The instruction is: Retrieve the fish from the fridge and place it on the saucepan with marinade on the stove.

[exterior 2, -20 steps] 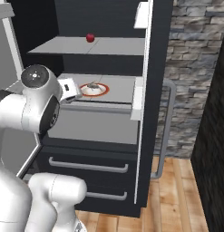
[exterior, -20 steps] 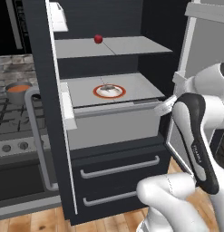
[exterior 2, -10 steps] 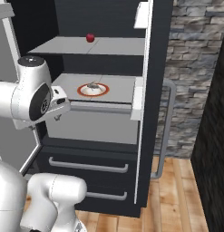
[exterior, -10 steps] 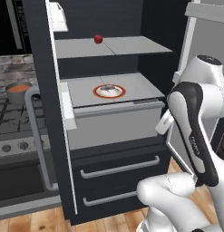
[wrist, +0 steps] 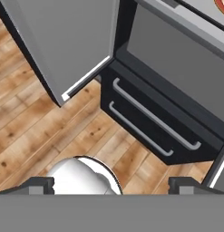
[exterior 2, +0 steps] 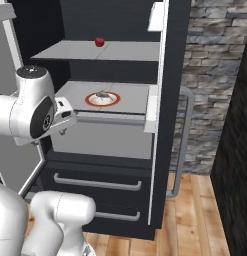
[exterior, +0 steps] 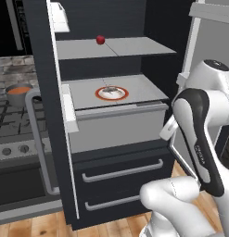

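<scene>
The fridge (exterior: 47,120) stands open. On its middle shelf the small grey fish (exterior: 110,89) (exterior 2: 101,93) lies on an orange-rimmed white plate (exterior: 98,95) (exterior 2: 89,100). My gripper (wrist: 112,186) is open, its dark fingertips (wrist: 41,185) far apart, and it faces down over the lower drawers and the floor. My hand (exterior: 168,131) (exterior 2: 65,118) hangs in front of the shelf's right front corner, below and short of the fish. At far left, the saucepan (exterior: 17,96) with orange-red marinade (exterior: 19,90) sits on the stove (exterior: 14,127).
A small red ball (exterior: 100,40) (exterior 2: 99,41) rests on the upper shelf. Two black drawers with grey handles (wrist: 154,118) sit under the shelves. The grey inner face of the open fridge door (wrist: 63,45) stands close beside my arm, over the wooden floor (wrist: 36,131).
My hand has sunk from shelf level to just below the shelf's front edge while the elbow rose. The jaws stayed open. The fish and plate have not moved.
</scene>
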{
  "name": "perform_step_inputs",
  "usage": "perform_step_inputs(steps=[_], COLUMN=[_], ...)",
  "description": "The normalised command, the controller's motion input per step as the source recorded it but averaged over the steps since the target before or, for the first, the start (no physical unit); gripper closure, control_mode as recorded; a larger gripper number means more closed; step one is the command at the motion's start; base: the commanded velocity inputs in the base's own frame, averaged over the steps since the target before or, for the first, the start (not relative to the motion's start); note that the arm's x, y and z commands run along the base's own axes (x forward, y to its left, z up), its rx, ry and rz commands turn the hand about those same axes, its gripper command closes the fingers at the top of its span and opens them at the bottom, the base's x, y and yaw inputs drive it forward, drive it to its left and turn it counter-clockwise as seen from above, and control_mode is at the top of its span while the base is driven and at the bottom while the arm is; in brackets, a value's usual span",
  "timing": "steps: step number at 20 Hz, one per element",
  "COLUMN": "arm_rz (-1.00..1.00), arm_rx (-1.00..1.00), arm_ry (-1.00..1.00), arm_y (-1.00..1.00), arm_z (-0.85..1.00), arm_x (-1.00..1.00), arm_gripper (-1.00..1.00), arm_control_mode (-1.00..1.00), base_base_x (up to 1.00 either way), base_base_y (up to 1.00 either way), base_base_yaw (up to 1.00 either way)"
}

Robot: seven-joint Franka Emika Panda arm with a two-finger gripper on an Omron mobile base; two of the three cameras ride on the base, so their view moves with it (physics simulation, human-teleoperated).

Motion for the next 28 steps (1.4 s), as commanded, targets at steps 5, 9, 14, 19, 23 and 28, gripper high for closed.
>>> perform_step_inputs(steps=[5, 9, 14, 19, 23, 28], arm_rz=[0.00, 0.00, 0.00, 0.00, 0.00, 0.00], arm_rx=[0.00, 0.00, 0.00, 0.00, 0.00, 0.00], arm_ry=[0.00, -0.02, 0.00, 0.00, -0.02, -0.26], arm_y=[0.00, 0.00, 0.00, 0.00, 0.00, 0.00], arm_z=[0.00, 0.00, 0.00, 0.00, 0.00, 0.00], arm_x=[0.00, 0.20, 0.55, 0.63, -0.06, -0.96], arm_gripper=[-1.00, -1.00, -1.00, -1.00, -1.00, -1.00], arm_control_mode=[-1.00, -1.00, -1.00, -1.00, -1.00, -1.00], base_base_x=[0.00, 0.00, 0.00, 0.00, 0.00, 0.00], base_base_y=[0.00, 0.00, 0.00, 0.00, 0.00, 0.00], base_base_yaw=[0.00, 0.00, 0.00, 0.00, 0.00, 0.00])
